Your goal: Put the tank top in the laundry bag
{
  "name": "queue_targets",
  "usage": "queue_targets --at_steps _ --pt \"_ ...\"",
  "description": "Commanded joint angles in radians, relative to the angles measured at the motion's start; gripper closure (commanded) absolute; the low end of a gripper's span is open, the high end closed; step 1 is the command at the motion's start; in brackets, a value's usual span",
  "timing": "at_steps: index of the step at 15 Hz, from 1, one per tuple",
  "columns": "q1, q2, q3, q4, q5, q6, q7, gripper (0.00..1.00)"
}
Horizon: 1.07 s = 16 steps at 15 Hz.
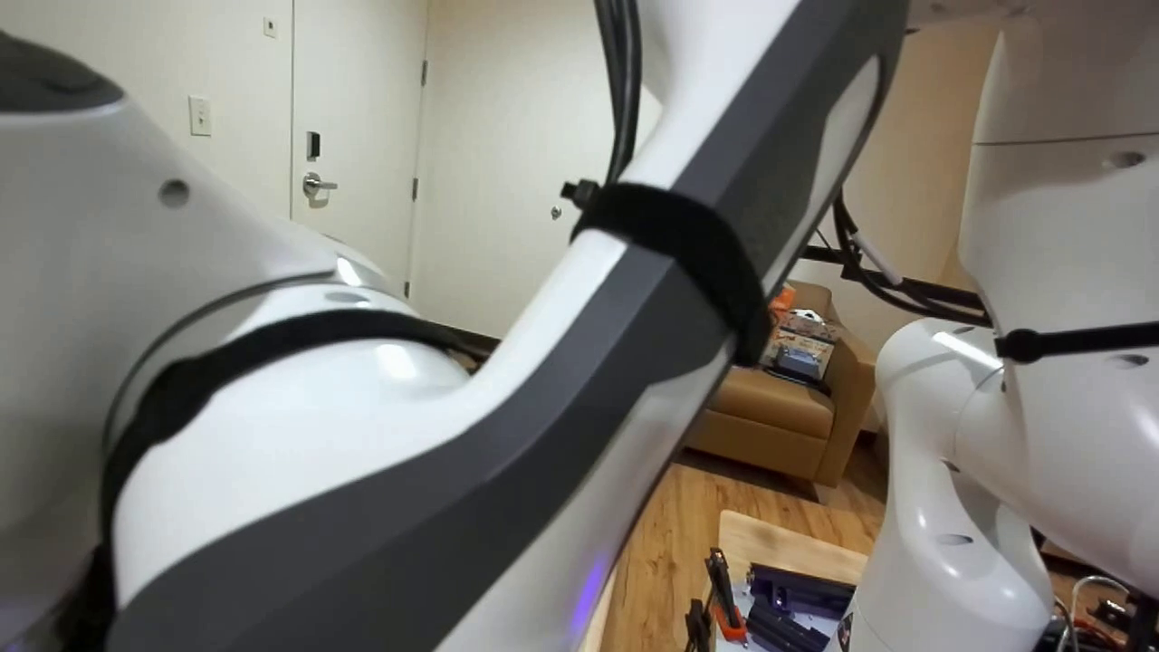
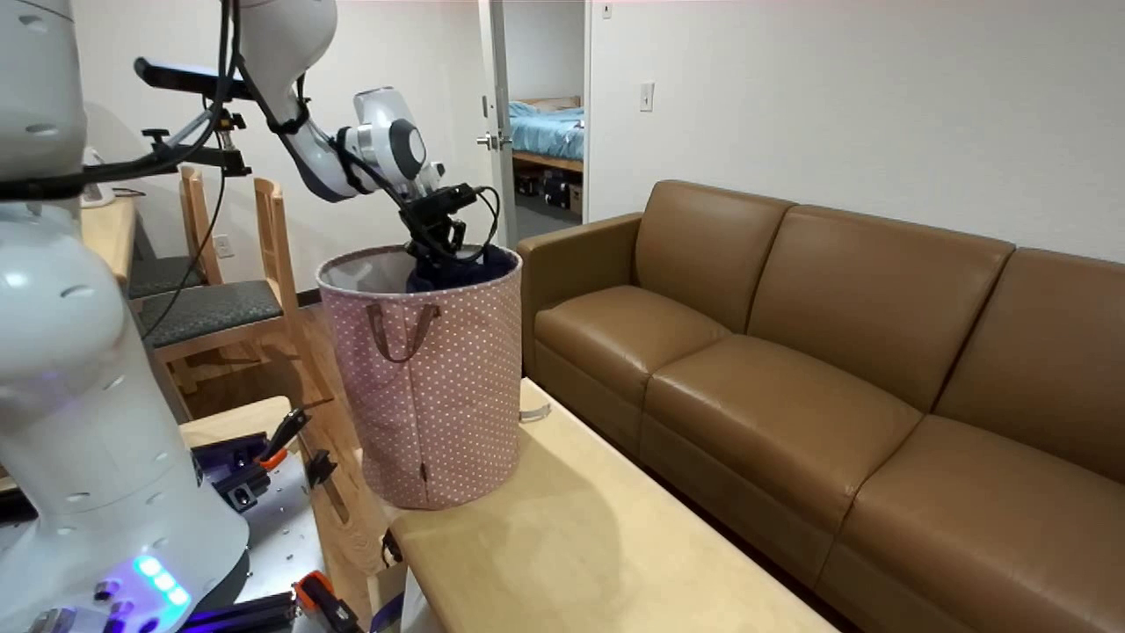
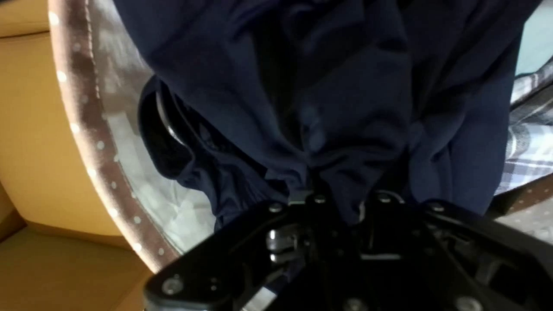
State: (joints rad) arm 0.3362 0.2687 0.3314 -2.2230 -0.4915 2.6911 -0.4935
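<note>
The laundry bag (image 2: 457, 396) is tall, round and dusty pink with white dots, standing upright at the end of a small table. Its rim (image 3: 93, 151) and pale inner wall show in the wrist view. The tank top is a navy cloth (image 3: 345, 99), bunched and hanging within the bag's mouth; part of it also shows at the bag's opening in an exterior view (image 2: 435, 277). My gripper (image 3: 339, 207) points down at the mouth, fingers close together with navy cloth gathered between them. The gripper also shows over the bag (image 2: 444, 246). The cloth's lower end is hidden.
Plaid cloth (image 3: 533, 147) shows past the tank top. A brown sofa (image 2: 791, 352) runs along the table (image 2: 598, 545). Wooden chairs (image 2: 264, 255) stand behind the bag. The arm (image 1: 543, 426) blocks much of an exterior view. Tools (image 1: 779, 616) lie by a robot base.
</note>
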Motion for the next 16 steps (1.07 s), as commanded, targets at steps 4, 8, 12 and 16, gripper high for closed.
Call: queue_targets --at_steps 4,8,12,16 --pt "-0.016 -0.029 -0.017 -0.015 0.027 0.101 0.053 0.47" --pt "-0.017 -0.065 -0.031 -0.024 0.023 0.176 0.083 0.2" --pt "-0.003 -0.147 -0.066 -0.046 -0.012 0.14 0.161 0.01" --pt "0.012 -0.263 -0.13 -0.068 -0.174 -0.034 0.358 0.0"
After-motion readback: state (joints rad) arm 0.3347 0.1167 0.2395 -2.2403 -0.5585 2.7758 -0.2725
